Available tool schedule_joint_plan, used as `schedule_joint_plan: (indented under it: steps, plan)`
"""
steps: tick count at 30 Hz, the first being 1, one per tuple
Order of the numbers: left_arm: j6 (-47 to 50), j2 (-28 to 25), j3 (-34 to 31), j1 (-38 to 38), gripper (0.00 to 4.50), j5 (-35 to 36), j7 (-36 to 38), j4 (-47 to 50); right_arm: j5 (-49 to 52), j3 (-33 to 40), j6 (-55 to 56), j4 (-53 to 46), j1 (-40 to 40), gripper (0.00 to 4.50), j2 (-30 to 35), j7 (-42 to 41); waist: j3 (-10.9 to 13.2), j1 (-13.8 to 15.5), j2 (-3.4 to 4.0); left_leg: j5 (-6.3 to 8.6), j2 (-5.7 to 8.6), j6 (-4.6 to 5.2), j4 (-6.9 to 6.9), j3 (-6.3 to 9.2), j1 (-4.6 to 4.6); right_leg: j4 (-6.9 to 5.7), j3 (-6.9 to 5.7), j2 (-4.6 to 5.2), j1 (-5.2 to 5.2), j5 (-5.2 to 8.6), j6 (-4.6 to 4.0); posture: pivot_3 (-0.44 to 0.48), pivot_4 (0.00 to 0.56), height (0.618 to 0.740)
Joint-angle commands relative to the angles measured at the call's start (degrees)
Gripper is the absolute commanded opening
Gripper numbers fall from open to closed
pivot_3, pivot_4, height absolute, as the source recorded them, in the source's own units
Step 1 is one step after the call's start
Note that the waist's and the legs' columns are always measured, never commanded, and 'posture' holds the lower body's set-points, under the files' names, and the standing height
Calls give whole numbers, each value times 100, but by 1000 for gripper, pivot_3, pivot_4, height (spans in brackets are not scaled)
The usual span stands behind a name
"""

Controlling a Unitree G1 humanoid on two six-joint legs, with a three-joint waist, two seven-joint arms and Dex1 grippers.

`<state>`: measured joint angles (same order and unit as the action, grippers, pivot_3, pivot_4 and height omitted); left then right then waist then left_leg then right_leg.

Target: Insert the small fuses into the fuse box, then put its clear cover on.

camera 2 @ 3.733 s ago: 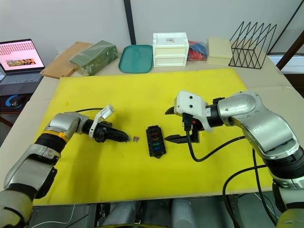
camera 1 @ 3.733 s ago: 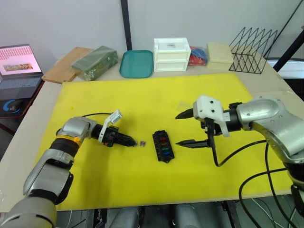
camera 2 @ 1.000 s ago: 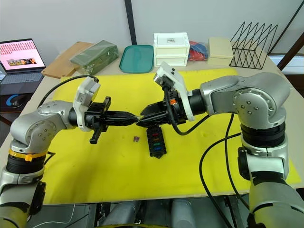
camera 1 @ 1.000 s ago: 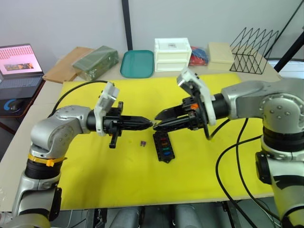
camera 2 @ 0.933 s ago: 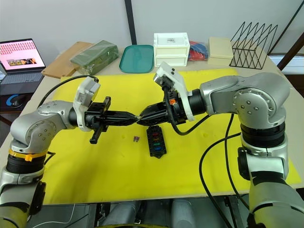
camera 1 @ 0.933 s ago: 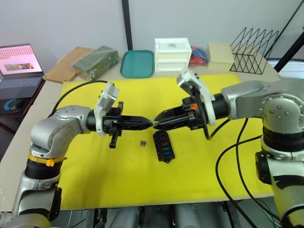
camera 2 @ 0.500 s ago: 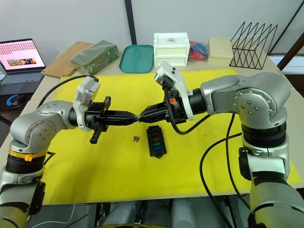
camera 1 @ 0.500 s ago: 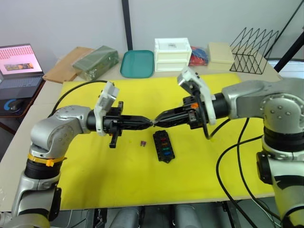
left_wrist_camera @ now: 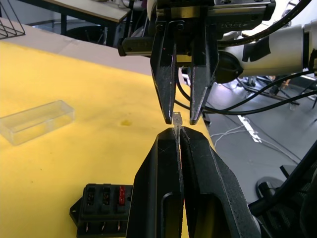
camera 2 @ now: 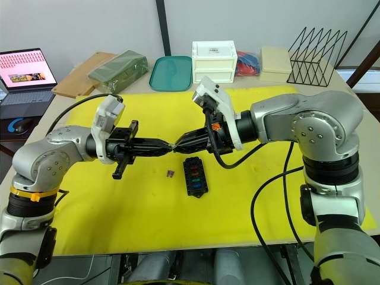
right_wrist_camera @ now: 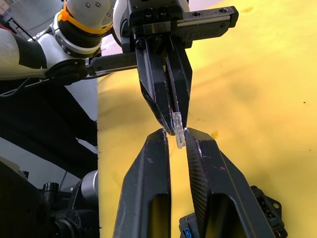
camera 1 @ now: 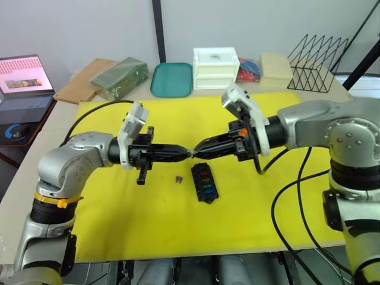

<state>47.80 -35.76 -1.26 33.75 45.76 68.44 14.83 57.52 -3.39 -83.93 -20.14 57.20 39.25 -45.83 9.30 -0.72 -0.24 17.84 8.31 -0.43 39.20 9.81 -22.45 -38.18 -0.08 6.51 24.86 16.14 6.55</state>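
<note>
**Fuse held between two grippers above the mat**

The left gripper [left_wrist_camera: 179, 133] pinches a pale fuse [left_wrist_camera: 177, 119] tightly; the head views hardly show it. The right gripper [right_wrist_camera: 178, 136] has its fingers slightly apart around the same fuse, contact unclear. Below lie the fuse box [camera 1: 203, 183] and a loose fuse [camera 1: 177, 179]. The left wrist view shows the clear cover [left_wrist_camera: 35, 121] on the yellow mat [camera 1: 148, 225].

From the head we look forward and down over the yellow mat [camera 1: 148, 237], both eyes sharing nearly the same spread. Our wrist cameras sit close, facing each other along their fingers, and both catch the fuse box [left_wrist_camera: 101, 201] below.
</note>
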Motion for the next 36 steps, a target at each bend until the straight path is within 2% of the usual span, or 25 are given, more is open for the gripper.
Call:
schedule_joint_plan:
  steps: [1, 9, 13, 16, 21, 23, 26, 36]
  plan:
    - [-99, -30, -31, 63, 0, 70, -41, 125, 51, 41, 141, -158, 54, 30, 40, -76, 0, -1, 0, 0, 0, 0, 0, 0, 0, 0, 0, 0, 0, 0, 0, 0, 150, 740]
    - [-92, -78, 59, 58, 0, -16, -46, 107, -11, -76, 250, -183, 78, 30, 121, -127, 0, 0, 0, 0, 0, 0, 0, 0, 0, 0, 0, 0, 0, 0, 0, 0, 150, 740]
    - [-433, -382, 517, -28, 964, -731, 7, -82, -767, -811, 984, -305, 156, 0, 619, -586, 0, -2, 0, 0, 0, 0, -1, 0, 0, 1, 0, 0, 0, 0, 0, 0, 150, 740]
    - [-1237, -587, 924, -189, 1940, -1481, 204, -392, -1795, -1651, 2041, -196, 182, 0, 943, -1028, 0, -2, 0, 0, 0, 0, -3, -3, 1, 2, 0, -1, 1, 0, 0, 0, 150, 740]
    - [-2272, -494, 1304, -290, 3770, -2241, 291, -862, -3120, -2624, 3261, 249, 251, 0, 1036, -1643, 0, -2, 0, 0, 0, 0, -4, -3, -2, 1, 0, -1, 6, 0, 0, 0, 150, 740]
    - [-2529, -389, 1373, -302, 4342, -2406, 272, -992, -3511, -2836, 3602, 412, 259, 0, 1002, -1817, 0, 11, 0, 0, 0, 0, -3, -3, -2, 2, 0, -1, 5, 0, 0, 0, 150, 740]
    - [-3026, -183, 1532, -338, 4465, -2752, 183, -1207, -3861, -2998, 3864, 559, 279, 0, 884, -2048, 0, 6, 0, 0, 1, 0, -2, -3, -2, 2, -1, 0, 4, 0, 0, 0, 150, 740]
    - [-3016, 95, 1592, -475, 4465, -2858, 106, -1051, -4696, -3124, 4392, 740, 49, 0, 766, -2462, 0, 2, 0, 0, 1, 0, -3, -2, -2, 1, 0, -1, 5, 0, 0, 0, 150, 740]
